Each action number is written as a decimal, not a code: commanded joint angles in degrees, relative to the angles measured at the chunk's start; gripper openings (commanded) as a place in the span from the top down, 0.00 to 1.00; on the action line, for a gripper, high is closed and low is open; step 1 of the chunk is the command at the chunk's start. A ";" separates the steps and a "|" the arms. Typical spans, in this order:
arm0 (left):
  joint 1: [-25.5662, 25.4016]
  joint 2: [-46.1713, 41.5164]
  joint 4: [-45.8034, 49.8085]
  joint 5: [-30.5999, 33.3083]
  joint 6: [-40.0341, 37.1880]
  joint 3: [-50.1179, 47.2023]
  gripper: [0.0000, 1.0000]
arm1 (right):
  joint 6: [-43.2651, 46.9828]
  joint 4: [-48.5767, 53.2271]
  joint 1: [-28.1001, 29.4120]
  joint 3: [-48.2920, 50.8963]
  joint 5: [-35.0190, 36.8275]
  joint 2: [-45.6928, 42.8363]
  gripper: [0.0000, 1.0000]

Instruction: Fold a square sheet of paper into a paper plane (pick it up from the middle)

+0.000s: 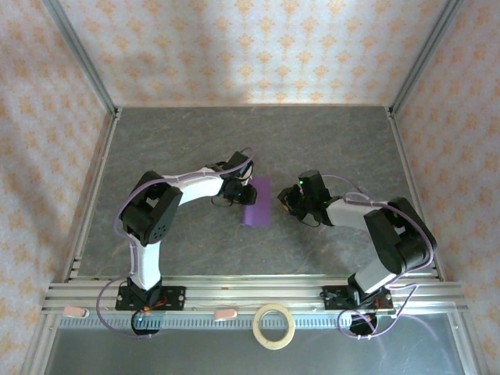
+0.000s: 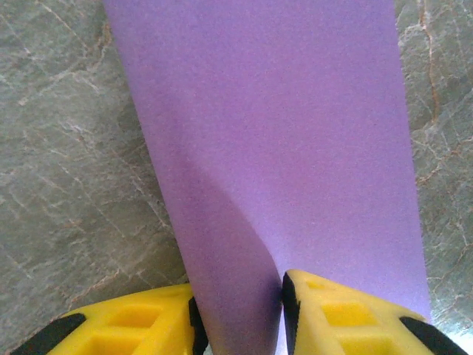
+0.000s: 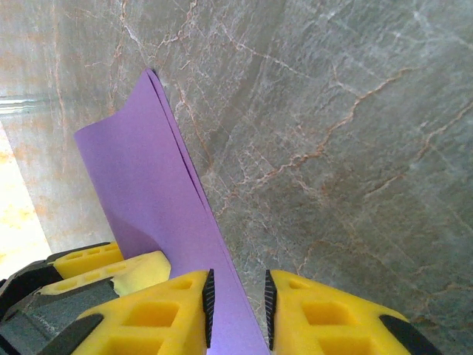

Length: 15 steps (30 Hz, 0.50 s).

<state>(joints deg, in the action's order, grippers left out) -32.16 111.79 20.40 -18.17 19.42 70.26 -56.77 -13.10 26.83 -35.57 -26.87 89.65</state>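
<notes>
The square sheet of paper (image 1: 258, 205) is purple and folded double into a narrow strip, lying on the grey table between the two arms. My left gripper (image 1: 244, 192) is at its left edge. In the left wrist view the paper (image 2: 281, 133) bulges between the yellow fingers and touches both pads, but the left gripper (image 2: 238, 285) is still part open around it. My right gripper (image 1: 287, 201) is at the strip's right side. In the right wrist view the paper (image 3: 140, 177) lies beneath the gap between the pads; the right gripper (image 3: 238, 281) stands open over it, with table showing beside the right pad.
A tan tape ring (image 1: 274, 325) lies on the rail at the near edge between the arm bases. A yellow finger of the left gripper (image 3: 111, 270) shows behind the paper in the right wrist view. Metal frame posts and patterned walls bound the table (image 1: 195, 141).
</notes>
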 commanded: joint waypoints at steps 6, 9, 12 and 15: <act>1.74 4.74 -2.18 6.79 -0.69 -2.24 0.58 | 0.93 -0.29 0.32 -1.52 0.33 0.75 0.73; 1.67 5.09 -1.79 6.92 -1.13 -1.93 0.58 | 0.96 -0.29 0.33 -1.52 0.33 0.80 0.73; 1.73 5.24 -1.76 6.96 -1.33 -1.88 0.56 | 1.05 -0.33 0.37 -1.63 0.33 0.86 0.73; 1.76 5.43 -1.51 7.18 -1.25 -1.62 0.56 | 1.05 -0.29 0.33 -1.70 0.24 0.99 0.73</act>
<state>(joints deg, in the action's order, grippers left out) -32.16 111.79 20.32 -18.68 19.40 70.24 -56.75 -13.10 26.85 -35.68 -26.87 89.82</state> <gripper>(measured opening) 0.441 0.268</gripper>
